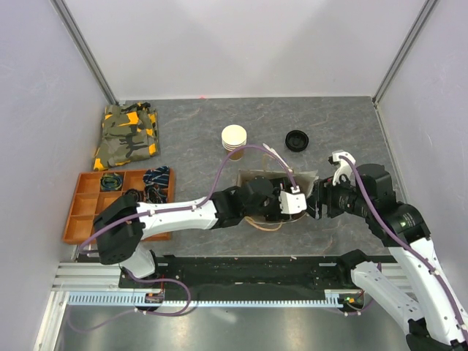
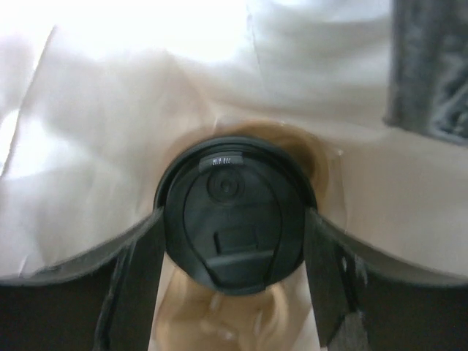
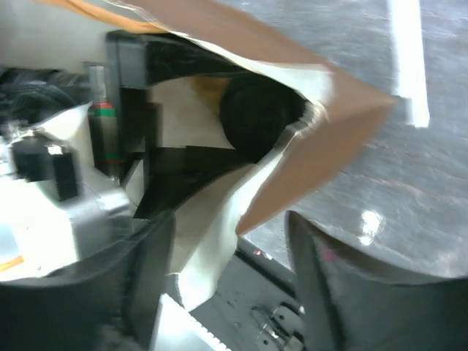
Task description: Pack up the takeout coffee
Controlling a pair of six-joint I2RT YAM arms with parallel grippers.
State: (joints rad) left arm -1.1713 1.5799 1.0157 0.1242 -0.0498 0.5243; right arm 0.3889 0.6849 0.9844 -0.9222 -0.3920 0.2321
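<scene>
1. The takeout coffee (image 2: 234, 219) sits deep inside a paper bag (image 2: 110, 110). From my left wrist I see mostly its lid (image 2: 234, 183): round, matte black plastic, with a raised ring and a small moulded tab.
2. My left claw (image 2: 234, 217) pinches the cup, its dark flat fingers (image 2: 139, 278) pressed against the lid's rim on either side.
3. The bag is pale and creased inside and brown outside. It stands upright with its mouth facing up. From the right wrist the lid is a dark disc (image 3: 256, 117) behind the bag's folded edge.
4. My right claw (image 3: 228, 219) is spread wide at the bag's mouth. The pointed brown corner of the bag (image 3: 344, 124) juts between its fingers, and I cannot tell whether it touches them.
5. From above, my left claw (image 1: 292, 201) reaches into the bag (image 1: 252, 178) and my right claw (image 1: 320, 199) is just beside its opening.
6. Farther back on the mottled grey table (image 1: 190, 139) stand a stack of cream-rimmed cups (image 1: 234, 139) and, apart from it, a loose black lid (image 1: 296, 140).
7. Well to the left lie a folded camouflage cloth (image 1: 128, 135) and an orange compartment tray (image 1: 88, 208) holding small dark items.
</scene>
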